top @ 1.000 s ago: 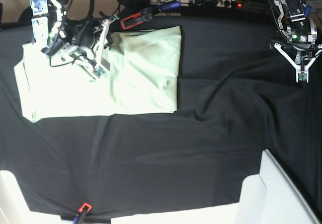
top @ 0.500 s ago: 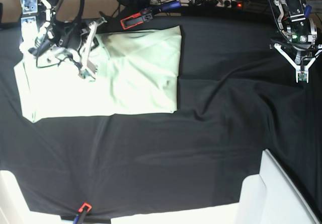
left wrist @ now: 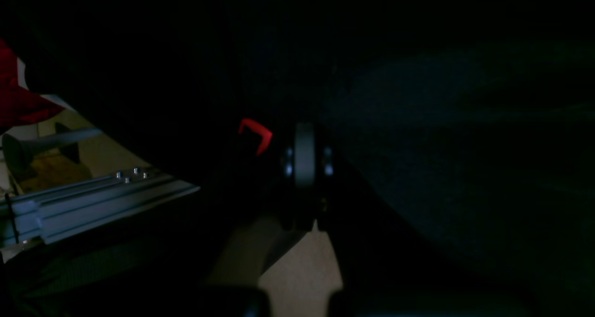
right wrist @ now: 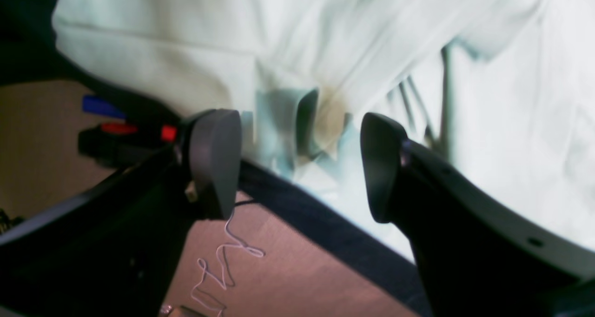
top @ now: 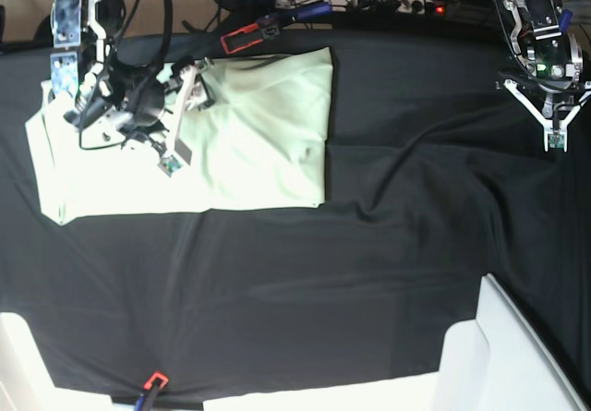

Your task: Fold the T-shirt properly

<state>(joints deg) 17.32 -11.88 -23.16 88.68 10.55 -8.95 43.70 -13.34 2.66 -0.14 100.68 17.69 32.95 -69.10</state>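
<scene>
Pale mint T-shirt (top: pixel 249 134), soft and creased, folded rectangular at the black cloth's (top: pixel 369 263) far-left corner; right gripper (right wrist: pixel 297 163) spread empty, left gripper (top: pixel 554 139) closed.

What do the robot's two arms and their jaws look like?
Both arms are silver metal frames with black parts and black cables. The right gripper has two dark, rounded, paddle-shaped jaws on black mounts. The left gripper tapers into a pale V-shaped fork, with a green light on the body above it.

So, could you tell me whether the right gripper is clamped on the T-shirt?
No, the right gripper stands open, with the T-shirt lying free beyond it.
</scene>
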